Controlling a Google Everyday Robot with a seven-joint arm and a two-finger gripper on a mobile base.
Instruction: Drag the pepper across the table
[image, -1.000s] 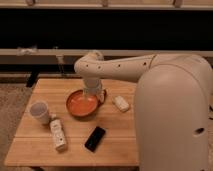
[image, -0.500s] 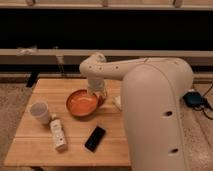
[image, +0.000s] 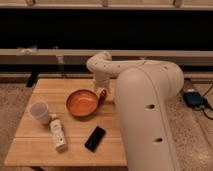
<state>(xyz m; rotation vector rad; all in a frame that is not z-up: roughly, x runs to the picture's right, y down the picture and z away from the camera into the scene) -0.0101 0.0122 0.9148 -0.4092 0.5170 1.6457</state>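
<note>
The light wooden table (image: 40, 147) fills the lower left of the camera view. My gripper (image: 101, 89) hangs from the white arm (image: 145, 100) and is low over the table, right at the right rim of the round orange bowl (image: 81, 103). A small dark red shape directly under the gripper, against the bowl's right rim, looks like the pepper (image: 103, 94). Little of it is hidden by the gripper. I cannot tell whether the gripper touches it.
A white cup (image: 39, 111) stands at the table's left. A white bottle (image: 58, 134) lies in front of it. A black phone (image: 95, 138) lies near the front edge. My arm covers the table's right side. Carpeted floor surrounds the table.
My arm has swung closer and further left, now covering the table's right side. The small white rectangular object seen earlier is now hidden behind it. The gripper stays by the bowl's right rim.
</note>
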